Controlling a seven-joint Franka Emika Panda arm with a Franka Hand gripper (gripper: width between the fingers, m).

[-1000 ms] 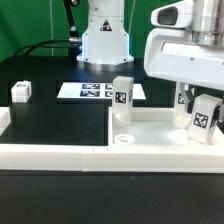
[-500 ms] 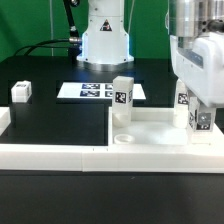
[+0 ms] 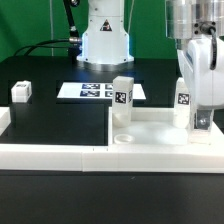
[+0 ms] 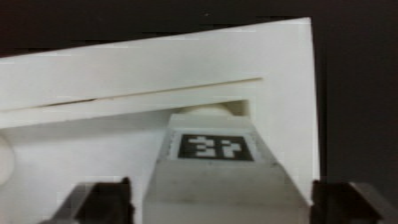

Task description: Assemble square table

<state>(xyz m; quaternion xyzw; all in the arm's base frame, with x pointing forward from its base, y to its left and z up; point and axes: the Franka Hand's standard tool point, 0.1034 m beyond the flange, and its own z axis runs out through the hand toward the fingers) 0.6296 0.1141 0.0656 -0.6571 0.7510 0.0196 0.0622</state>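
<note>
We take the square slab [image 3: 155,125] as our landmark. It lies flat, its near edge beside the low border wall [image 3: 55,152]. The gripper [image 4: 224,205] hangs over the part of the slab toward the exterior view's right, with a tagged leg [image 4: 217,150] upright between its fingers [image 4: 107,205]. The fingers sit close against two opposite faces of the leg, but we cannot tell from either view whether they pinch it or only flank it. That doubt is our first risk: if the hold is slack, a twist would turn the fingers around the leg instead of turning the leg, and it would never seat. Whether its foot is down in a hole we cannot see, because the hand hides it. If it is off-centre or leaning, pressing and turning could jam it crooked, or drag the slab sideways, since nothing visibly clamps it. Another leg [image 3: 123,93] stands at the slab's far corner toward the exterior view's left, with an open hole [image 3: 122,138] at the near corner on that side. A wide swing of the wrist could knock a standing neighbour. The spare leg [image 3: 21,92] lies well away from the slab, off toward the exterior view's left, out of harm.
</note>
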